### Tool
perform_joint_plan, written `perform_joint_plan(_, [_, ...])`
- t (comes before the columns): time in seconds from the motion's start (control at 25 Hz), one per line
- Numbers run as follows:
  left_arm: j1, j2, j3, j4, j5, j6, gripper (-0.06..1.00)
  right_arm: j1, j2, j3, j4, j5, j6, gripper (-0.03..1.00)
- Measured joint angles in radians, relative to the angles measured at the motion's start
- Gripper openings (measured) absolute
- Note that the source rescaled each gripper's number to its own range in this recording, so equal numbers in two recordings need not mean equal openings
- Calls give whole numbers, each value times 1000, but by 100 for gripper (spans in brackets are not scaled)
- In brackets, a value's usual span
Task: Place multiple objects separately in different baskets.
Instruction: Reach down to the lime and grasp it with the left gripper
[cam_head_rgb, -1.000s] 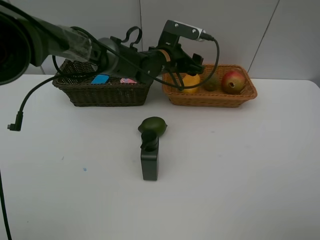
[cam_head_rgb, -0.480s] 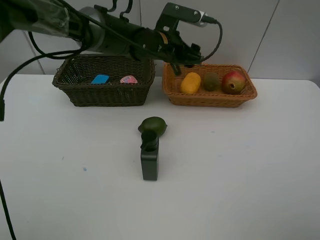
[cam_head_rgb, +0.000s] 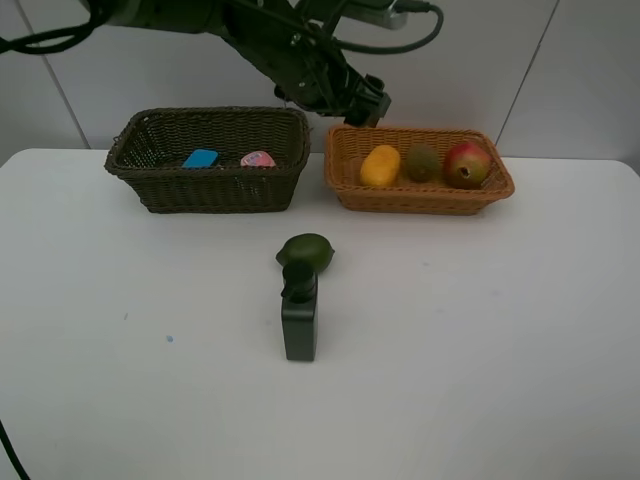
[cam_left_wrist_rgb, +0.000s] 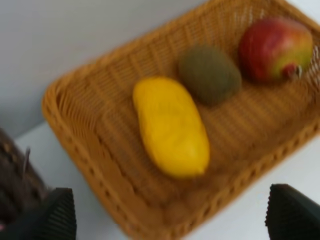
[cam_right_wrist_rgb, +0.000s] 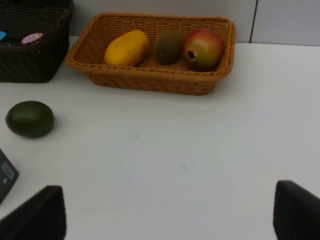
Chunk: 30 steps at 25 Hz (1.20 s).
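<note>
Orange-tan basket: three items, mango, kiwi, pomegranate. Dark basket: two, blue eraser, pink rounded item. Surface: avocado just beside dark green bottle. Left gripper above baskets, right gripper: jaws wide, empty.

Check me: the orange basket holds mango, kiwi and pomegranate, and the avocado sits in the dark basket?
Wrong about the avocado: it lies on the table, outside the dark basket, as the exterior high view shows. The rest is right.

A lab-like test bench: plain white table against grey wall panels.
</note>
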Motion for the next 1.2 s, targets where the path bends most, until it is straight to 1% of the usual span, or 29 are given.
perform_joint_plan(0.12, [0, -24, 0, -16, 134, -2, 100, 0, 0, 0, 0, 0, 0, 100])
perform_joint_plan(0.24, [0, -30, -1, -26, 231, -5, 100, 0, 0, 0, 0, 0, 0, 100])
perform_joint_plan(0.36, [0, -30, -1, -33, 298, -12, 100, 0, 0, 0, -6, 0, 0, 100])
perform_joint_plan(0.52, [0, -30, -3, -35, 355, -35, 100, 0, 0, 0, 0, 0, 0, 100])
perform_joint_plan(0.64, [0, -15, -3, -35, 389, -41, 100, 0, 0, 0, -6, 0, 0, 100])
perform_joint_plan(0.8, [0, 33, -3, -38, 408, -49, 100, 0, 0, 0, -6, 0, 0, 100])
perform_joint_plan(1.2, [0, 122, -4, -63, 403, -50, 100, 0, 0, 0, -6, 0, 0, 100])
